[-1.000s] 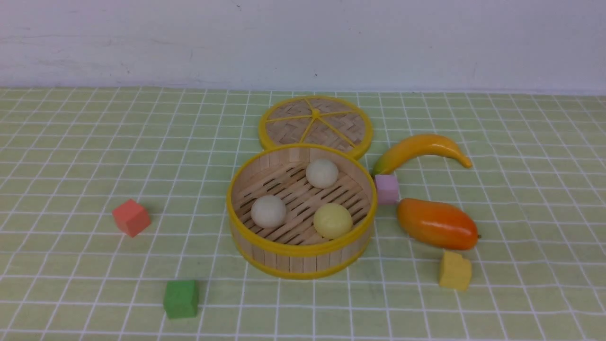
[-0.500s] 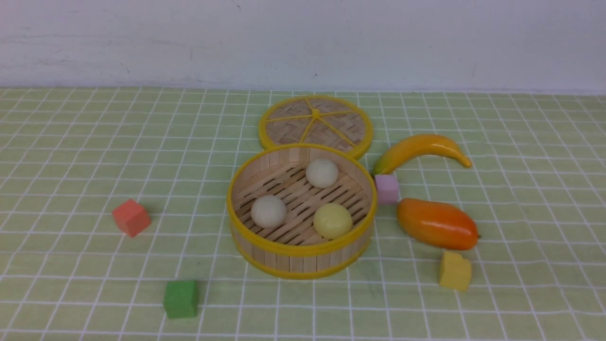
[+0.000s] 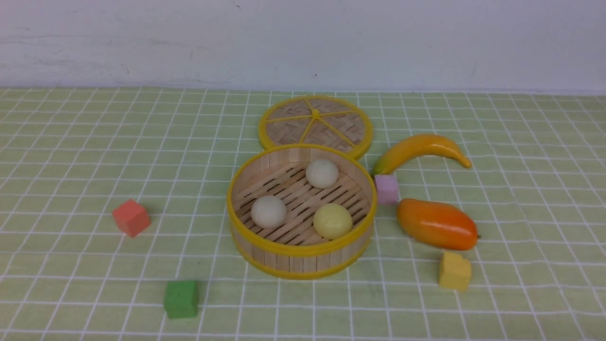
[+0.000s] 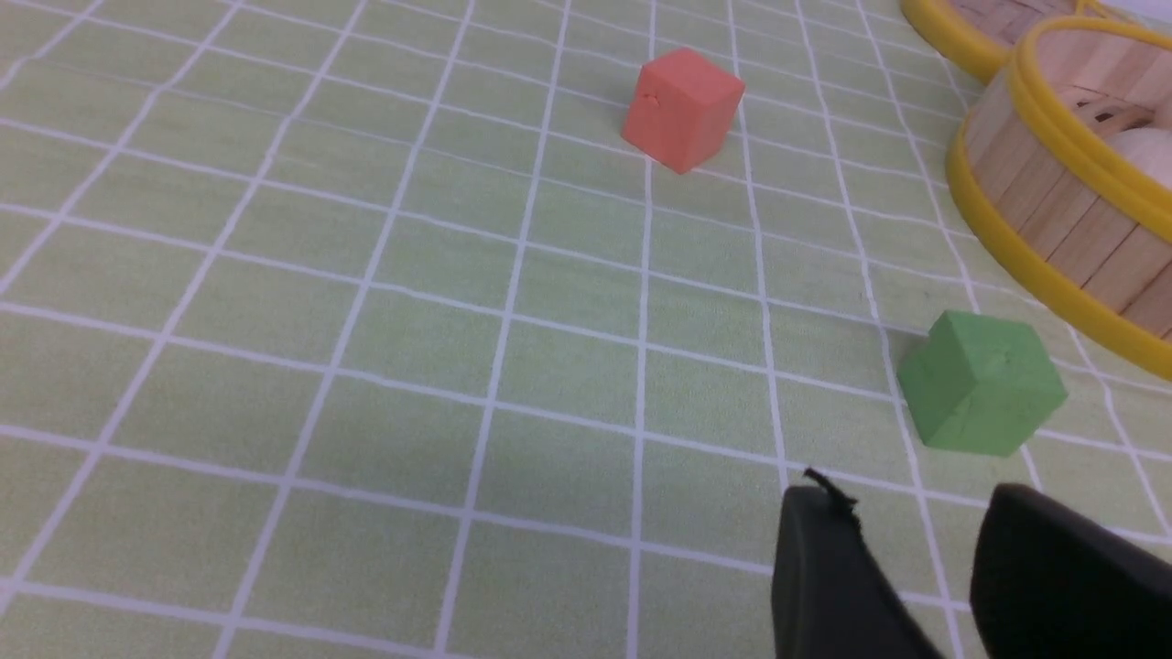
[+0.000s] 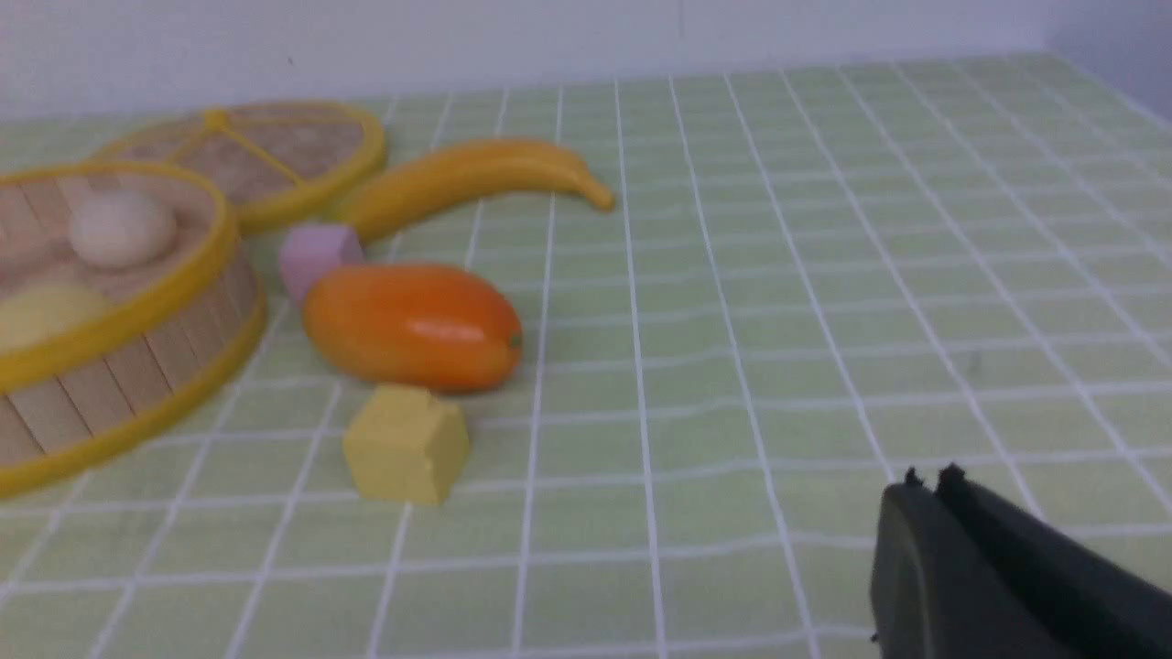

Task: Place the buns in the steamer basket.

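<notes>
**Three buns sit in the steamer basket, both grippers empty**

The steamer basket [image 3: 301, 210] stands upright near the middle of the table [image 3: 71, 156], which is covered by a green checked cloth. All three buns lie on its slatted floor, apart from one another: an off-white bun [image 3: 322, 173] toward the far wall, a second off-white bun [image 3: 268, 211] on the left side, and a pale yellow bun [image 3: 333, 220] toward the near right.

The flat woven lid [image 3: 316, 124] lies just behind the basket, its near edge hidden by the basket's rim. To the right are a banana [image 3: 421, 149], a pink cube [image 3: 387, 189] just beside the basket wall, a mango [image 3: 436, 223] and a yellow cube [image 3: 454, 271] in front of the mango. To the left, well apart from the basket, lie a red cube [image 3: 131, 217] and a green cube [image 3: 181, 299].

Neither arm appears in the front view. In the left wrist view the left gripper [image 4: 916, 558] hangs above the cloth near the green cube, its jaws parted with nothing between them. In the right wrist view the right gripper [image 5: 934, 480] has its jaws pressed together, holding nothing, over bare cloth well away from the yellow cube.
</notes>
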